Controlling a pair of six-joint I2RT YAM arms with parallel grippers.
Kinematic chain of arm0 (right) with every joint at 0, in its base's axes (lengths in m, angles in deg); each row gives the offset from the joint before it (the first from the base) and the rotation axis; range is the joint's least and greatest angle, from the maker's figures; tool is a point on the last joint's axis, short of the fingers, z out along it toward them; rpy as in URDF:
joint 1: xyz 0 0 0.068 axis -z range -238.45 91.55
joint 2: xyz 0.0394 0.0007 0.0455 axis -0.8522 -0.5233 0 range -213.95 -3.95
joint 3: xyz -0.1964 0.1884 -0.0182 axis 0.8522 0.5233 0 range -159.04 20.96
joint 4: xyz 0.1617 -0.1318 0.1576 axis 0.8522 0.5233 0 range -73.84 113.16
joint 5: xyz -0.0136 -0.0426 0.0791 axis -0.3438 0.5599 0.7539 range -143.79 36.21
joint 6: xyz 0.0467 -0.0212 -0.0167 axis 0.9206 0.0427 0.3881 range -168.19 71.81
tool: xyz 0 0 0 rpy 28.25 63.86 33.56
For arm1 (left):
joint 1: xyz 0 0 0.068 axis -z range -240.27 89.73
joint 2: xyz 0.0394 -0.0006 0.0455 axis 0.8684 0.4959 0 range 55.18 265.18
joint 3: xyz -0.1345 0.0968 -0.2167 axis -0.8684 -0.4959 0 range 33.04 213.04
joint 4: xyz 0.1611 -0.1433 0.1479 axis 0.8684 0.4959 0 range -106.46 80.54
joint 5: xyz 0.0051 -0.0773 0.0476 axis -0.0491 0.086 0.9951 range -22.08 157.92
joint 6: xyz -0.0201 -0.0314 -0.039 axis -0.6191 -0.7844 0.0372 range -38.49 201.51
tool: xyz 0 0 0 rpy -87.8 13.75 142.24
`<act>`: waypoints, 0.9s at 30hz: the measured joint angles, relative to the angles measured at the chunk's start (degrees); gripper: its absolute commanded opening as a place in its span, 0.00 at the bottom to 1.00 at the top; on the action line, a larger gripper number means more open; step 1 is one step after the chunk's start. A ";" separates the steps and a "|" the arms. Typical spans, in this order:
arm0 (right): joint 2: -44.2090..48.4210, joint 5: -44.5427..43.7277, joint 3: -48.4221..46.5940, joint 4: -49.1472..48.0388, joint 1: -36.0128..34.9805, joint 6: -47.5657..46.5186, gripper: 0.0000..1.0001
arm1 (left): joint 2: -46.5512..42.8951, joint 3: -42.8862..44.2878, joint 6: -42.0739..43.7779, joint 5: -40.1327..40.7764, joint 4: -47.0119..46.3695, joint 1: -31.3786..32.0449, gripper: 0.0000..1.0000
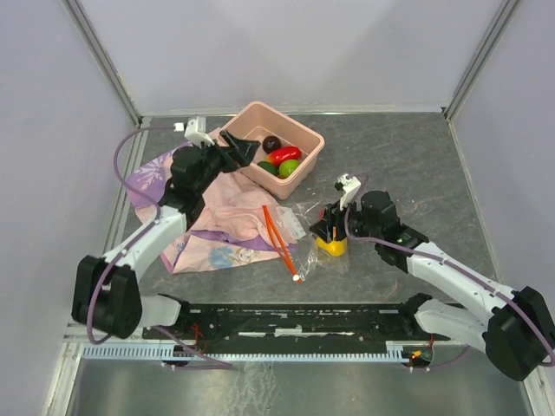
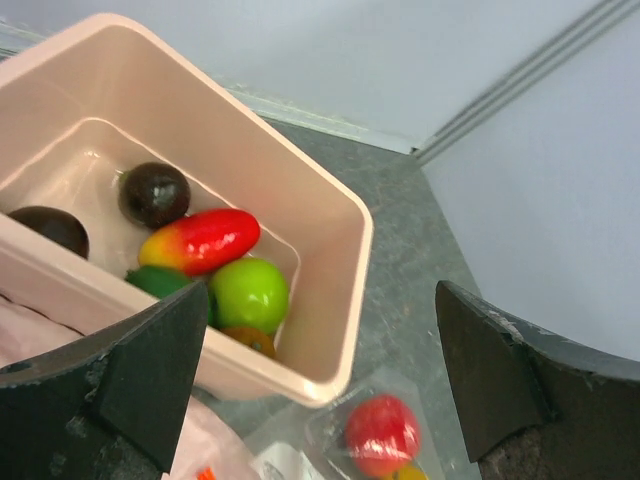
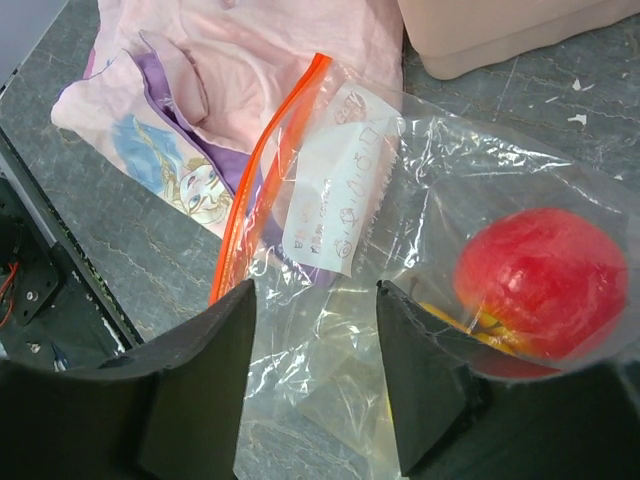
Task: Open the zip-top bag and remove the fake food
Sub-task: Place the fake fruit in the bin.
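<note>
Clear crinkly plastic marks the zip-top bag [image 1: 299,227], which lies on the grey table [image 1: 416,165] just beside the pink tub [image 1: 308,169], on its near side. Its orange zip strip [image 3: 265,175] rests partly on a pink-and-purple printed cloth [image 1: 204,217]. A red fruit [image 3: 540,280] and a yellow piece [image 1: 331,249] sit inside the bag.

The right gripper [image 3: 316,320] is low over the bag, fingers parted, with loose plastic lying in the gap between them. I cannot tell whether they touch it. The left gripper [image 1: 242,147] hangs over the tub's left end, fingers spread wide and holding nothing.

In the tub lie two dark round fruits [image 2: 155,193], a red-and-yellow fruit [image 2: 200,240], a green apple [image 2: 248,293] and another green piece [image 2: 160,281].
</note>
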 measured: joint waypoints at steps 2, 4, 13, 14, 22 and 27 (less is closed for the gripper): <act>1.05 -0.42 0.55 0.20 0.13 0.13 0.69 | -3.87 -4.61 -0.76 -1.75 -2.93 -0.48 1.00; 2.10 -0.81 1.18 0.26 0.28 0.44 0.71 | -6.99 -8.33 -1.84 -3.72 -5.25 -0.96 0.98; 6.45 -7.17 3.80 3.74 0.76 5.29 0.68 | -16.63 -21.31 -8.00 -11.69 -8.24 -1.46 0.86; 6.82 -8.39 4.13 4.28 0.85 6.19 0.68 | -17.44 -22.99 -8.70 -12.48 -8.33 -1.44 0.85; 8.52 -15.91 7.69 8.39 1.07 12.33 0.64 | -21.38 -32.28 -12.79 -18.40 -7.61 -1.42 0.48; 8.68 -17.81 7.85 10.86 1.07 13.90 0.58 | -21.14 -37.09 -14.34 -20.92 -7.48 -0.15 0.39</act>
